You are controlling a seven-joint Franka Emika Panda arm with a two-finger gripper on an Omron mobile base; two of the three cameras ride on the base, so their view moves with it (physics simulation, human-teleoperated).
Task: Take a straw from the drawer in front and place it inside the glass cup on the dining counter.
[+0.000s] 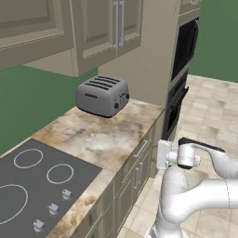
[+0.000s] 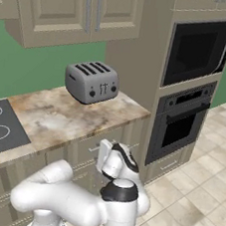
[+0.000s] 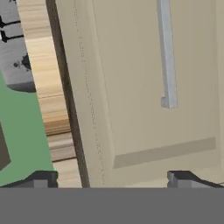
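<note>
The arm [image 1: 195, 195] comes up from the lower right of the left base view. It bends over in front of the beige cabinets under the counter [image 1: 111, 139]. In the right base view the arm [image 2: 74, 200] sits at the bottom, low against the cabinet fronts.

In the hand view the gripper [image 3: 113, 179] is at the bottom middle. Its two dark fingertips [image 3: 43, 178] are far apart, one near the lower left and one at the lower right, so it is spread wide. Nothing is between them.

The drawer [image 3: 144, 87] takes up most of the hand view, very close to the camera. It has a flat beige front with a raised panel. Its handle [image 3: 167, 57] is a slim grey metal bar in the upper right of that view. The view is rolled, so the bar looks like it runs up and down. The gripper is not touching the handle.

A grey toaster [image 1: 102, 95] stands on the counter in the upper middle of the left base view. A black cooktop [image 1: 32, 186] with white rings is at the lower left. A black oven [image 2: 184, 119] is in the tall cabinet on the right of the right base view.
</note>
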